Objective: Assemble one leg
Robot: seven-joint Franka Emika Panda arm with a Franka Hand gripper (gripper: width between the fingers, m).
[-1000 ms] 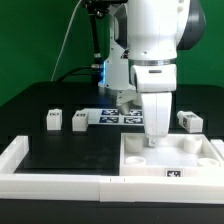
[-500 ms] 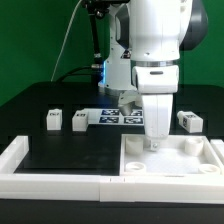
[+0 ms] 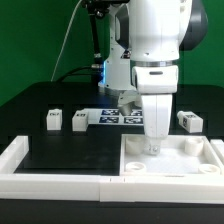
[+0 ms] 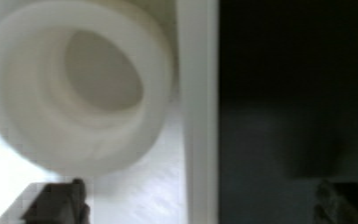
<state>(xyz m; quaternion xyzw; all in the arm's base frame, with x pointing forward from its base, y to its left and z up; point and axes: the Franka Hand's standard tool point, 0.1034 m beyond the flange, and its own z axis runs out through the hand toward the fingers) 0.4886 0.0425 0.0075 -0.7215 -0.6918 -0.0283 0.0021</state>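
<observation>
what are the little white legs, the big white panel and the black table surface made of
The legs: likely matte white plastic, blocky, evenly coloured, with printed black-and-white markers. The panel: seemingly the same white plastic; its socket looks smooth and moulded in the wrist view. The black table surface: dull, no glare, perhaps a mat or cloth; cannot tell.

A plain green backdrop (image 3: 30, 30) rises behind the black table (image 3: 70, 155), under even, bright light.
</observation>
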